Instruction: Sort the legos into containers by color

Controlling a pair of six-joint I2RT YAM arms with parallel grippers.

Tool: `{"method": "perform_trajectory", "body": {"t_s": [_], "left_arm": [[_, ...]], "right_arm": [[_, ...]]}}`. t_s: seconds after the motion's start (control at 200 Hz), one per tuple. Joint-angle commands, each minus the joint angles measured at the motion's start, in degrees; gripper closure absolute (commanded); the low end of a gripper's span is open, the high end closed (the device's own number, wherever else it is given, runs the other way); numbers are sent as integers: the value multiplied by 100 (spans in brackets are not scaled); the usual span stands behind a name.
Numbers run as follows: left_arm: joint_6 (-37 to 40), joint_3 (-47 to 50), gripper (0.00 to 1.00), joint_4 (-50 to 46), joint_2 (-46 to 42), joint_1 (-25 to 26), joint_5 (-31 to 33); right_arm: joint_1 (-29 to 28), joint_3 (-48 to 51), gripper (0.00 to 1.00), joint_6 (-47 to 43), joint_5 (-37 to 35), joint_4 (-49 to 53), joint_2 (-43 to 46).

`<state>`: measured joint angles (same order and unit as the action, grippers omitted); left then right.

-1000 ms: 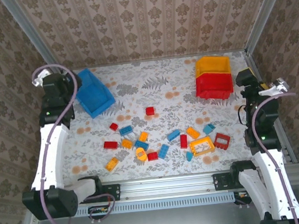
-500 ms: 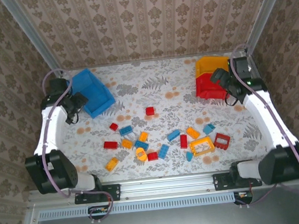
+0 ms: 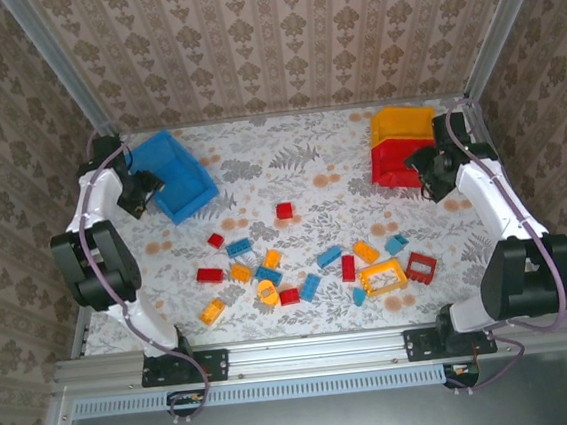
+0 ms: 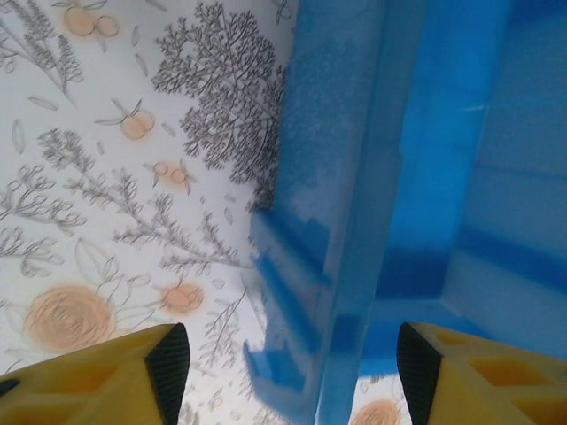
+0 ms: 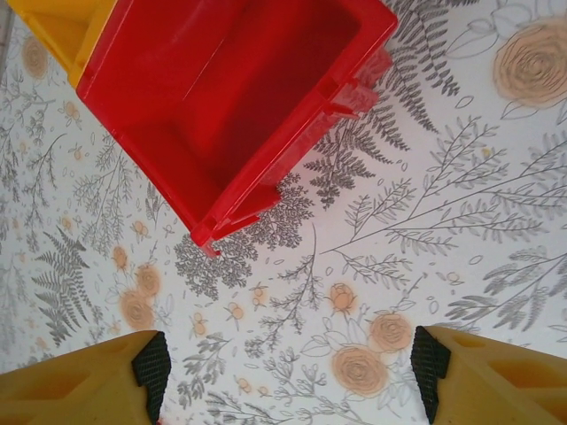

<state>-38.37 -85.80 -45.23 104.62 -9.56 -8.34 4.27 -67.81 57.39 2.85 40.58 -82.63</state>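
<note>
Several red, blue and orange-yellow legos lie scattered across the middle of the flowered table, among them a yellow frame and a red frame. The blue bin stands at the back left. My left gripper is at its left side, open, with the bin's wall standing between the jaws and touching neither pad. The red bin sits in front of the yellow bin at the back right. My right gripper hangs open over bare cloth, just short of the red bin's corner.
Patterned walls and metal rails close in the table on the back and sides. The yellow bin touches the red one. A strip of cloth lies between the bins and the lego pile.
Both arms have come down from higher up and moved inward: the left to the blue bin's side wall, the right to the red bin's near corner. The legos and bins have not moved.
</note>
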Motion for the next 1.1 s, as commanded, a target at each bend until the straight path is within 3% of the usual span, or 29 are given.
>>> {"method": "perform_trajectory", "body": {"t_s": [0.0,0.235,0.44,0.655,1.095], "left_arm": [[306,-354,43,-231,376,19,-92],[995,-783,71,-442,858,313,61],[1387,-1048,90,-635,1038,739,219],[1620,-1268,97,-708,1207,1364,189],[1730,-2076,98,-956,1872,2639,438]], "right_arm": [[127,168,29,613,228,-137,-43],[319,376,31,913,25,-504,-170],[346,312,31,1282,-21,-705,-628],[364,49,30,1197,-130,-1115,-1080],[360,-139,30,834,-48,-1125,-1569]]}}
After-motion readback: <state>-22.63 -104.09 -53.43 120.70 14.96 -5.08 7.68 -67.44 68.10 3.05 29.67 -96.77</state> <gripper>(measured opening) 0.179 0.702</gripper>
